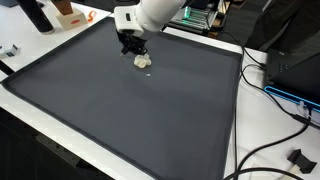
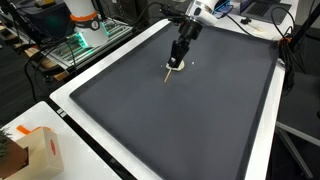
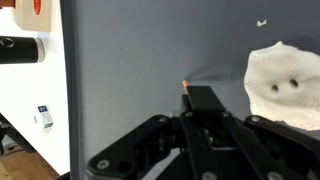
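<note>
The gripper (image 3: 200, 100) sits low in the middle of the wrist view. Its fingers are pressed together on a thin stick (image 3: 186, 86). The tip of the stick pokes out over the dark mat (image 3: 130, 60). A white lump (image 3: 285, 85) with two little holes lies on the mat just beside it, at the right edge of the frame.

Lab — cables (image 1: 262, 88), electronics rack (image 2: 88, 38)
</note>
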Controlling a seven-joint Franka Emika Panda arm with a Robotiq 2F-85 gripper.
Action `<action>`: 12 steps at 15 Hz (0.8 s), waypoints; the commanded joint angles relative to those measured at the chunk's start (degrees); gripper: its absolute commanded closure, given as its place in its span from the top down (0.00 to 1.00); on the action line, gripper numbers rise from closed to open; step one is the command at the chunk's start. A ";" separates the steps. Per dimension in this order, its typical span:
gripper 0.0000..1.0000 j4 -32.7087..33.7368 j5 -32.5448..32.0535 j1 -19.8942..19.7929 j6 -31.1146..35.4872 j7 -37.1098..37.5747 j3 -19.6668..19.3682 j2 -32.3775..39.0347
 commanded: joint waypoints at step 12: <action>0.03 -5.53 2.42 -4.37 7.54 -15.55 1.94 -7.97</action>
